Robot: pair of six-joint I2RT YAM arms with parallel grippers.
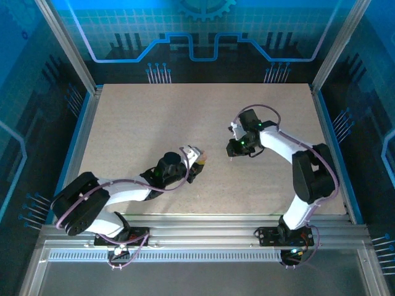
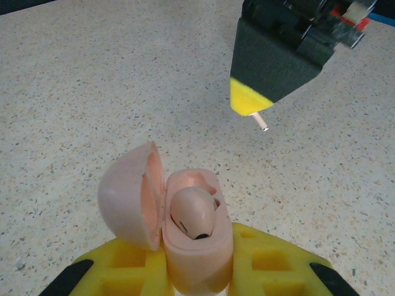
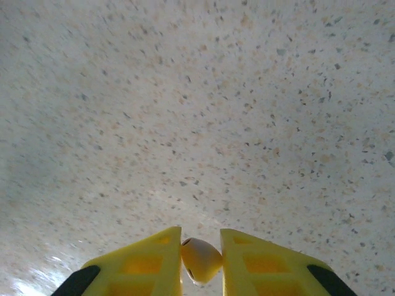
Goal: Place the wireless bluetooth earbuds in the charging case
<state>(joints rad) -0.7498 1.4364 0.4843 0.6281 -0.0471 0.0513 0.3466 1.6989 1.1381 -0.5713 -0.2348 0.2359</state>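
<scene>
Yellow fingers (image 2: pixel 120 268) of the left gripper (image 2: pixel 197 274) sit at the very front of the left wrist view, closed on the lower body of a pink charging case (image 2: pixel 199 256). The case stands upright between them. Its domed lid (image 2: pixel 126 197) is swung open to the left on its hinge. One pale pink earbud (image 2: pixel 192 213) lies seated in the case, rounded back up, with a dark mark near its lower end. A second well shows just behind it.

Beyond the case and apart from it, the right gripper (image 2: pixel 250 106) hangs with its tip pointing down over the speckled table (image 2: pixel 80 92). Its dark finger ends in a yellow pad, and a short pale stem (image 2: pixel 261 123) pokes out beneath it, clear of the surface.

From the right wrist view, the right gripper's jaws are drawn in almost together. They pinch a second earbud (image 3: pixel 200 259), pale and rounded, between the two yellow fingers (image 3: pixel 145 262).

From above, the left gripper (image 1: pixel 196 161) holds the case (image 1: pixel 199 153) about midway across the table (image 1: pixel 154 111), closer to the near edge than the far one. The right gripper (image 1: pixel 232 152) is just to its right, near the table's middle, well away from every edge.
</scene>
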